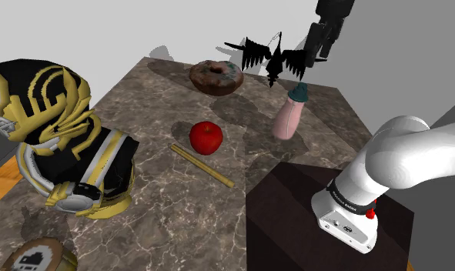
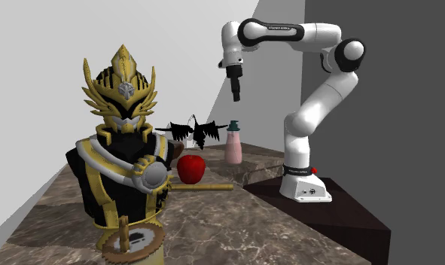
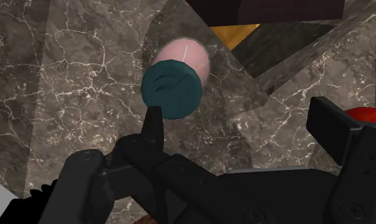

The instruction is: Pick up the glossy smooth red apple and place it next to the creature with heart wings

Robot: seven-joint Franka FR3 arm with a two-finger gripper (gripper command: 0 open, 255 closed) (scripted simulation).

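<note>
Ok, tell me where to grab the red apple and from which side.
Come straight down and close across the apple at its widest middle. It is round and sits upright, with open room around it; only the yellow stick lies near, so avoid that side.

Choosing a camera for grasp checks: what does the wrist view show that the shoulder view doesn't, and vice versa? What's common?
Wrist view adds: the top face of the teal cap seen end-on, just beyond the fingers, which stand apart with nothing between them.
Shoulder view adds: gold-and-black armoured bust, and the full shapes of the chocolate doughnut, black winged creature and yellow stick.
Both: pink bottle, red apple (a sliver beside one finger in the wrist view), gripper, marbled tabletop, dark stand.
</note>
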